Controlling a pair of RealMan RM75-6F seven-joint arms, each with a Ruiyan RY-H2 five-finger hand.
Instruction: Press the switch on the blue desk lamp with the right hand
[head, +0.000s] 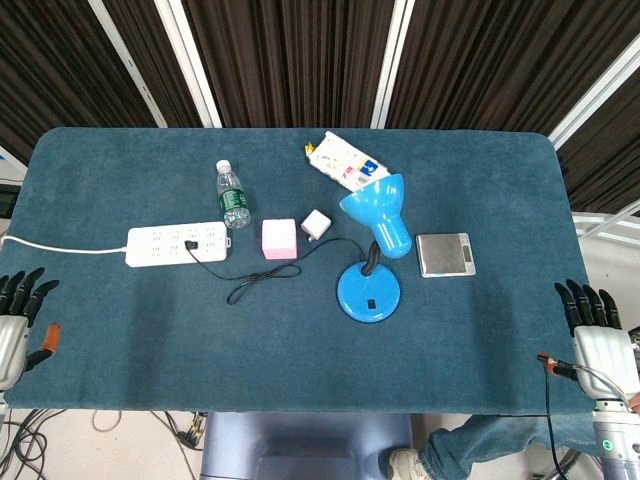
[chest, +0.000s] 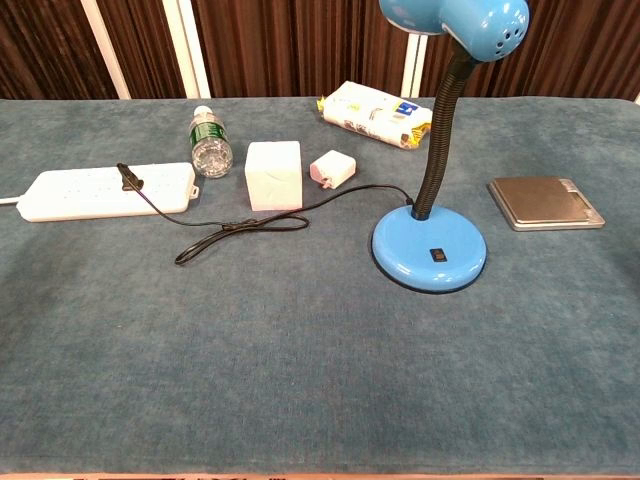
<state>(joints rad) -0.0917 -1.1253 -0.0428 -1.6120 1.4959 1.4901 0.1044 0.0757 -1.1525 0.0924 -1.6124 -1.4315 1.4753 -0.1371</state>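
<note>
**Raised hands flank an untouched blue lamp**

Held up over the table's near corners in the head view, both hands are well apart from everything on the cloth. The right hand sits at the near right edge, back up, its dark fingers stretched forward side by side and slightly spread, holding nothing. The left hand mirrors it at the near left edge, fingers extended and fanned a little, thumb out to the side, also empty. The chest view shows neither hand.

The blue desk lamp stands right of the table's centre on its round base, its black gooseneck rising to a blue shade that tips away from the robot. The switch is a small black rectangle on top of the base, on the side facing the robot, with nothing touching it. The lamp's black cord runs left from the base, loops on the cloth and is plugged into a white power strip.

Behind the cord stand a pink cube and a small white charger. A water bottle lies just beside the strip's far end. A silver scale lies near the lamp on its right, and a yellow-and-white packet lies beyond the shade.
</note>
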